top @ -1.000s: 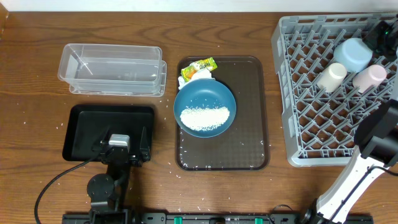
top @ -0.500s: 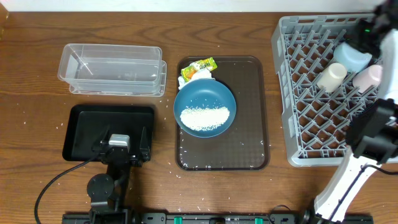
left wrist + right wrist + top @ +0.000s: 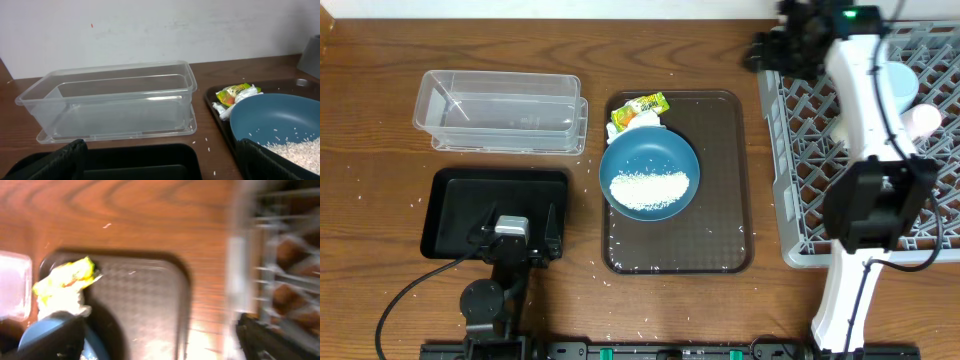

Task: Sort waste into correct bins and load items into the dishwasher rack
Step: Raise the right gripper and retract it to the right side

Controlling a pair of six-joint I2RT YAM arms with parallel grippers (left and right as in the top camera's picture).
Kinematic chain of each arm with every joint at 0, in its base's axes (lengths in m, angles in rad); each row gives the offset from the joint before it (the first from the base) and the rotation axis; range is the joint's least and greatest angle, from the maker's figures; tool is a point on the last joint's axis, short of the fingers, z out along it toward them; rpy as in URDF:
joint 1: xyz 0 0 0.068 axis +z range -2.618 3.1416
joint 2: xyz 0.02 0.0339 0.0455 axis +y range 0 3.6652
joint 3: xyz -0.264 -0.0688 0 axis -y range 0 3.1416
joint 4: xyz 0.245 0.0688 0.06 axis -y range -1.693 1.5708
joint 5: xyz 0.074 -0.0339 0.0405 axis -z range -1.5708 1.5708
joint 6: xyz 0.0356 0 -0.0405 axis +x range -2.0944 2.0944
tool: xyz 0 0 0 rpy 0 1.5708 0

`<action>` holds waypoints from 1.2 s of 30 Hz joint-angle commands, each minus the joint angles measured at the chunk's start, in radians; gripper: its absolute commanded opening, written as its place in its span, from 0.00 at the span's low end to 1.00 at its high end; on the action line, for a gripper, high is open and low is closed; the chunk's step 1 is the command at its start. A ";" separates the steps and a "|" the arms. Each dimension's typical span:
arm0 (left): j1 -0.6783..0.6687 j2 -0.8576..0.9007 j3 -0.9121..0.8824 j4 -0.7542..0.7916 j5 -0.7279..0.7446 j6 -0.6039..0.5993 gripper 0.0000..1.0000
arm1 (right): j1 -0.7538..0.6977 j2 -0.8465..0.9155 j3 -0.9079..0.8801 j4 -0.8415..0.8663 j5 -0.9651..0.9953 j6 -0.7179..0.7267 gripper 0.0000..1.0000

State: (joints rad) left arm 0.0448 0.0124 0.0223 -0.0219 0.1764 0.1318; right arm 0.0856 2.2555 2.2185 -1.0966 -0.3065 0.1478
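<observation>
Large dark-blue round dish upright on the brown serving tray, heaped with small white rice grains across its nearer half. Against its far rim, yellow-green printed wrapper with crumpled white paper. Left of these on the tabletop, clear rectangular tub, upright; just nearer, shallow black tray. Far right, grey lattice rack holding light-blue bowl, pink cup and cream-white cup, all three partly hidden.
</observation>
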 commanded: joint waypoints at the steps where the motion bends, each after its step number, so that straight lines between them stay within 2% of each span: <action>1: 0.004 -0.001 -0.018 -0.033 0.010 0.006 0.96 | 0.080 -0.043 0.005 -0.003 -0.004 -0.008 0.99; 6: 0.004 -0.001 -0.018 -0.033 0.010 0.006 0.97 | 0.175 -0.043 0.005 -0.003 0.043 -0.008 0.99; 11: 0.004 -0.001 -0.018 -0.033 0.010 0.006 0.96 | 0.240 -0.043 0.005 -0.008 0.294 -0.007 0.99; 16: 0.004 -0.001 -0.018 -0.033 0.010 0.006 0.96 | 0.234 -0.043 0.005 -0.012 0.472 0.003 0.99; 19: 0.004 -0.001 -0.018 -0.033 0.010 0.006 0.96 | 0.191 -0.043 0.005 -0.030 0.551 0.080 0.99; 26: 0.004 -0.001 -0.018 -0.033 0.010 0.006 0.96 | 0.019 -0.043 0.005 -0.104 0.512 0.248 0.99; 31: 0.004 -0.001 -0.018 -0.033 0.010 0.006 0.96 | -0.092 -0.043 0.005 -0.119 0.402 0.249 0.99; 36: 0.004 -0.001 -0.018 -0.033 0.010 0.006 0.96 | -0.160 -0.043 0.005 -0.120 0.380 0.249 0.99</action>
State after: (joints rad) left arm 0.0448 0.0124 0.0223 -0.0219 0.1764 0.1318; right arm -0.0612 2.2555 2.2185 -1.2133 0.1162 0.3721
